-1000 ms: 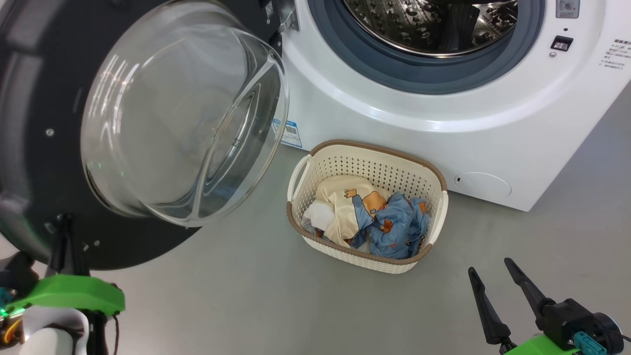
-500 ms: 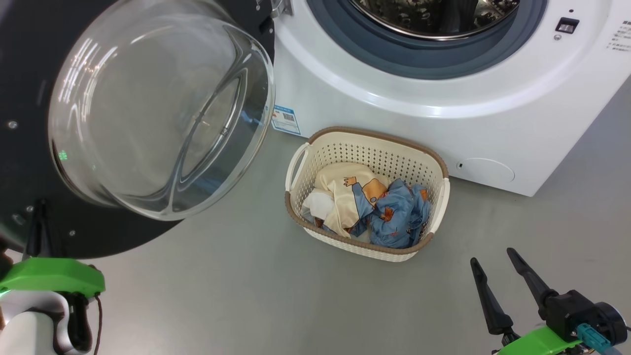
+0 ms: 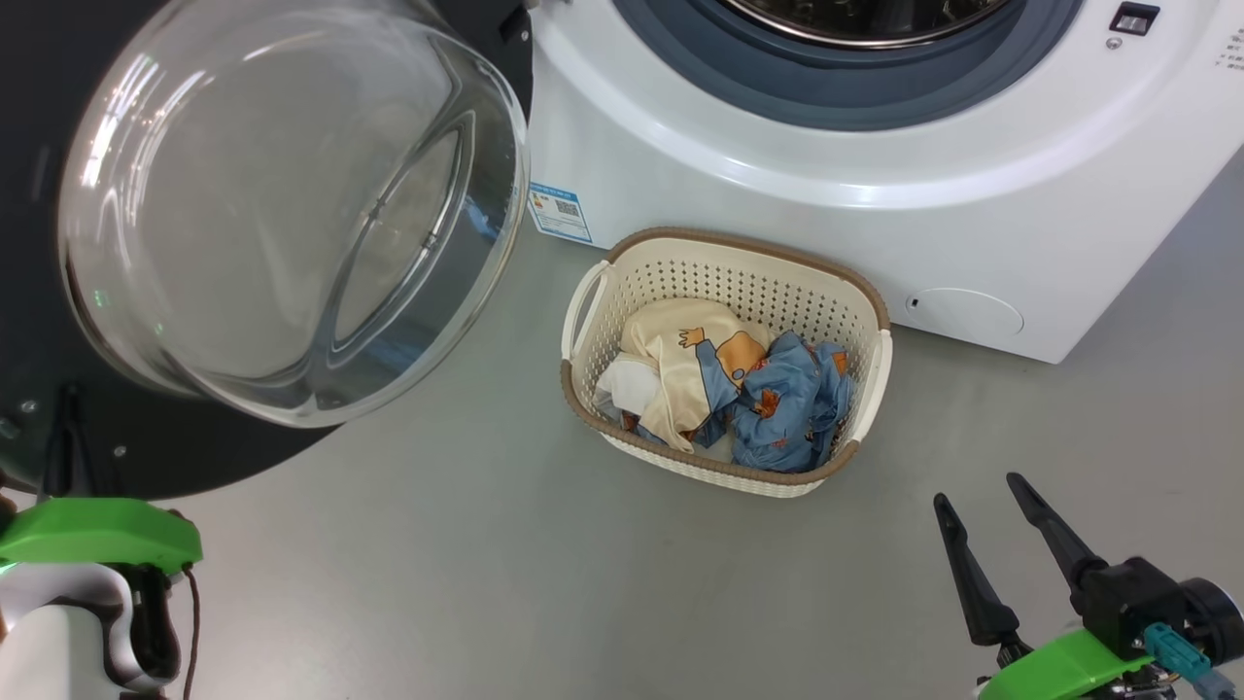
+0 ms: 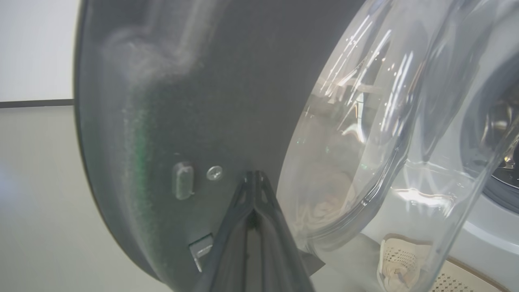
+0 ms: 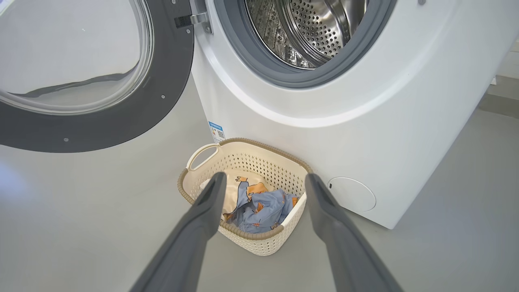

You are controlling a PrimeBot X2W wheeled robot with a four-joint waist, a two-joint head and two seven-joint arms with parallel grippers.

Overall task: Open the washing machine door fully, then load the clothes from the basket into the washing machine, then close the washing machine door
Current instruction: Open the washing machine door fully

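Note:
The washing machine door (image 3: 146, 457) stands swung open at the left, its glass bowl (image 3: 292, 204) bulging toward me. My left gripper (image 3: 68, 399) is shut, its tips together against the door's black inner rim (image 4: 182, 101); the left wrist view shows the left gripper (image 4: 253, 174) beside a screw. The basket (image 3: 739, 292) sits on the floor before the washing machine (image 3: 777, 194), holding the clothes (image 3: 739, 389), blue printed and cream. My right gripper (image 3: 977, 491) is open, low right of the basket. The right wrist view frames the basket (image 5: 243, 154) and clothes (image 5: 259, 207) between the right gripper's (image 5: 264, 177) fingers.
The steel drum (image 5: 312, 28) is open above the basket, ringed by the grey gasket (image 5: 243, 61). A blue label (image 3: 559, 214) and a round filter cap (image 3: 967, 316) mark the machine's lower front. Grey floor (image 3: 486, 564) stretches between both arms.
The head camera has tilted, shifting the whole picture upward. The door has swung a little further left, away from the machine, with the left gripper following it. The right gripper stays open.

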